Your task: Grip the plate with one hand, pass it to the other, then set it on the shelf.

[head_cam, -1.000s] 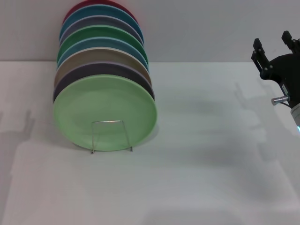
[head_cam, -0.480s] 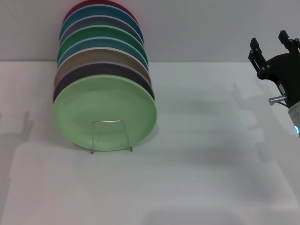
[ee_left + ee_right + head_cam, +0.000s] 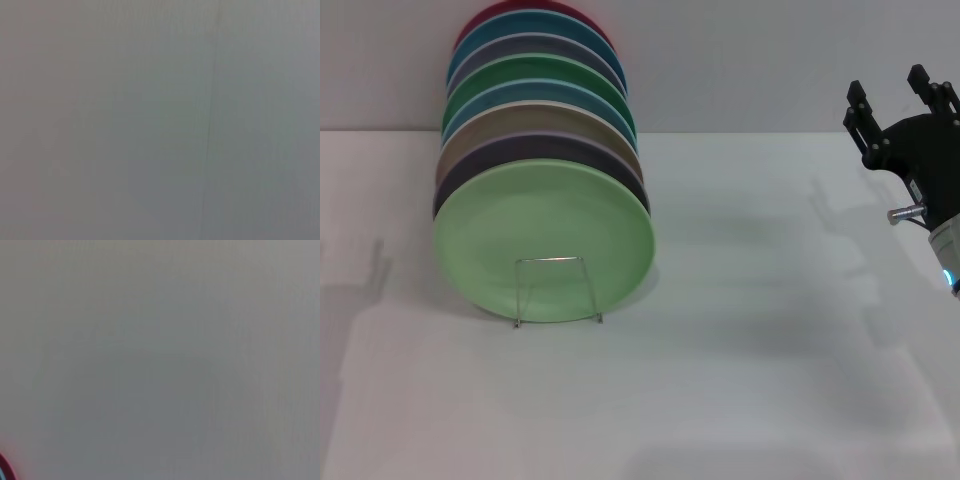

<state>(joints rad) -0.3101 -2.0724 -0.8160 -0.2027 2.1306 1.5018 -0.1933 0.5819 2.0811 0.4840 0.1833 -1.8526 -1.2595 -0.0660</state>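
The light mint-green plate (image 3: 545,235) stands on edge at the front of a row of plates on the left of the white table, leaning back on the others. The silver wire shelf (image 3: 556,290) stands right in front of it, its upright loop against the plate's lower face. My right gripper (image 3: 892,92) is open and empty, held up at the far right, well away from the plate. My left gripper is out of view; only shadows show at the left edge. Both wrist views show a plain grey surface.
Several plates stand behind the mint one: dark purple (image 3: 620,165), tan, blue, darker green (image 3: 545,73), grey, teal and red (image 3: 505,12). The white table (image 3: 750,330) stretches between the plates and my right arm. A red plate rim shows in a corner of the right wrist view (image 3: 4,466).
My right gripper has moved slightly left. The plates and the shelf have not moved.
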